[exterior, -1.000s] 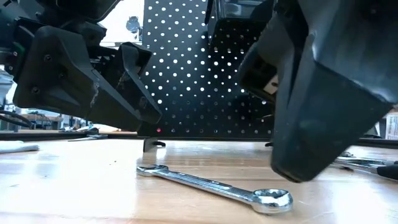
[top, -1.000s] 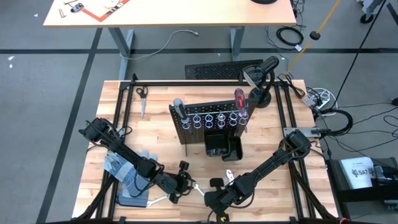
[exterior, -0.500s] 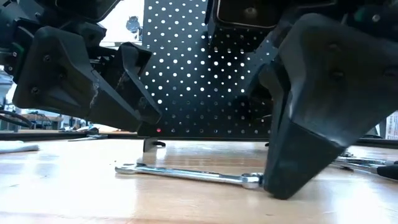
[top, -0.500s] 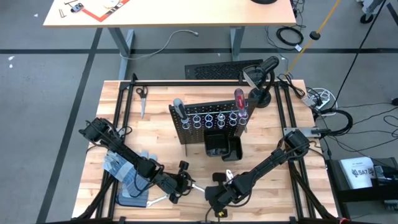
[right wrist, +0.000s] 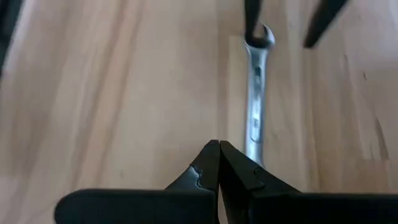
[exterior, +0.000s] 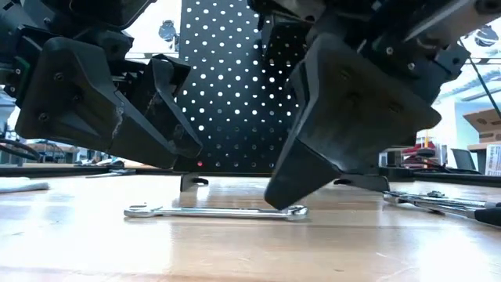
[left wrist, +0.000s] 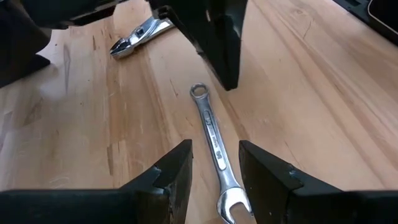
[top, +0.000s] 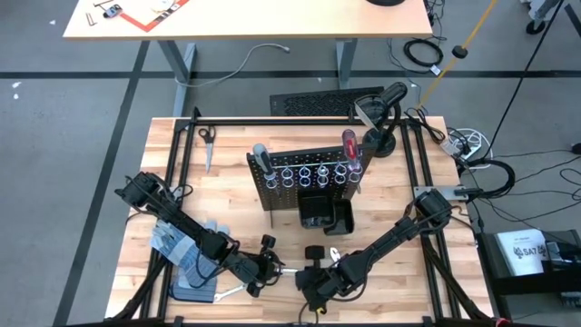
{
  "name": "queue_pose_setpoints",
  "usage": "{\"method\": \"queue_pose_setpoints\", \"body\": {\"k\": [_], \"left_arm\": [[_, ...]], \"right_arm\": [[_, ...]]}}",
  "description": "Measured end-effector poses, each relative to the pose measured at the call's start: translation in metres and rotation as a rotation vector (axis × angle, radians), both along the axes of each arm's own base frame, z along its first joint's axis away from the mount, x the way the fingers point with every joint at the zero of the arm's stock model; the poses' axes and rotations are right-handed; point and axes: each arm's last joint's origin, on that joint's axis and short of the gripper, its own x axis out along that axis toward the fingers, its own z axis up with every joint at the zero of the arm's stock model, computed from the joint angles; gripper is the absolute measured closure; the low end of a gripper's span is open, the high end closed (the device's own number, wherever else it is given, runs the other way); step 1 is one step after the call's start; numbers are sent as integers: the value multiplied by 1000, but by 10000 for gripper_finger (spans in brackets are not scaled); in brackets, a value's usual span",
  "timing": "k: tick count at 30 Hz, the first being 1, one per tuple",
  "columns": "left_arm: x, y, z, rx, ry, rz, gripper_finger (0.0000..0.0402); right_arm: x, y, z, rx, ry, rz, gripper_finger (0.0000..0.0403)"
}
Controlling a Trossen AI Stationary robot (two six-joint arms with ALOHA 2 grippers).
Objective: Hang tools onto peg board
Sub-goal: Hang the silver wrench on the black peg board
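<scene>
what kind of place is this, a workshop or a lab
Probably a robotics lab: a wooden table on a black frame carries a peg board for tools, with cables beside it and a desk behind.

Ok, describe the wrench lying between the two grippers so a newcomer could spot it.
Start at the upright black peg board in the middle of the wooden table, then come to the table's near edge, where both arms meet. The wrench lies flat there, silver and slim, one end a ring, the other an open jaw, unlike the snub-nosed pliers nearby.
</scene>
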Motion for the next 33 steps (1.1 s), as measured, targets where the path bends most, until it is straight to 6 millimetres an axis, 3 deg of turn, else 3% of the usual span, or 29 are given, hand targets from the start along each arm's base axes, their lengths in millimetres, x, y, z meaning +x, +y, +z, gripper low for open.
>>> {"method": "queue_pose_setpoints", "body": {"k": [23, 33], "left_arm": [[-1, 1, -2, 15, 20, 1, 261], [-1, 1, -2, 15, 20, 1, 261]], "right_arm": [[-13, -4, -4, -48, 87, -123, 403], [-9, 1, 4, -71, -8, -89, 403]]}}
